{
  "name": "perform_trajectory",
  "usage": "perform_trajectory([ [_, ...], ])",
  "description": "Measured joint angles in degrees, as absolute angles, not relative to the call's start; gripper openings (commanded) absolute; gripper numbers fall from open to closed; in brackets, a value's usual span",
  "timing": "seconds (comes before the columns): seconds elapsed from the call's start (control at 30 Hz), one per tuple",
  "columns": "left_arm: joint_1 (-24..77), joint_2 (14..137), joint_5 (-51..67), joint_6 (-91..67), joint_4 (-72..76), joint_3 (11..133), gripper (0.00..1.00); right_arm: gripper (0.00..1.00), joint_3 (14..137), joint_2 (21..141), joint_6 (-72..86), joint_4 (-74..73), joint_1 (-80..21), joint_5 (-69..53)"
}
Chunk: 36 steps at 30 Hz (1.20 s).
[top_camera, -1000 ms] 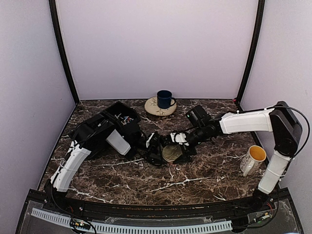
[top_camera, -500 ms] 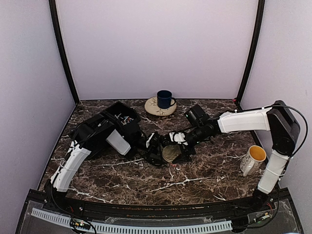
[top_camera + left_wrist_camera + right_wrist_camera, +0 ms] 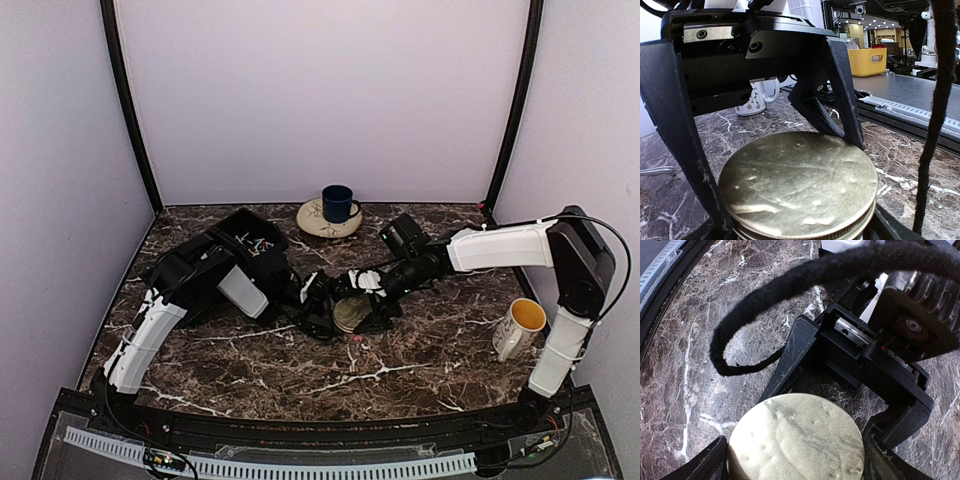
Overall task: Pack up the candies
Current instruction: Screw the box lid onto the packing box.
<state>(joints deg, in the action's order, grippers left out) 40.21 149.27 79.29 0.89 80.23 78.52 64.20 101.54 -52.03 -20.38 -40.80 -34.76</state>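
Meeting mid-frame in the overhead view, both arms crowd one gold-lidded jar (image 3: 350, 314). The left gripper (image 3: 331, 311) looks clamped on it below the rim, while the right gripper (image 3: 368, 306) straddles the lid, and I can't tell whether it bites. The candies (image 3: 262, 243), coloured specks too small to count, lie up-left of both grippers in the one black tray (image 3: 243, 216), nearer the left arm. Two mugs stand apart: a blue mug (image 3: 337, 203) and a white mug (image 3: 520, 325).

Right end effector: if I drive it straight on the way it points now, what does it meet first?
The round gold metal lid, sitting between the fingers of the right end effector. Just beyond it stands the left end effector; how close is unclear.
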Motion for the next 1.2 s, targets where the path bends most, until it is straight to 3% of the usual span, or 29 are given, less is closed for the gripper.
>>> perform_trajectory([
  [0.53, 40.32, 149.16, 80.60, 0.86, 79.37, 78.52, 0.58, 0.81, 56.51, 98.89, -44.66, -8.64, -40.71, -35.62],
  [1.2, 40.34, 148.88, 80.16, 1.85, 77.19, 78.63, 0.59, 0.82, 47.92, 95.20, -27.62, 5.65, -43.97, -26.48],
])
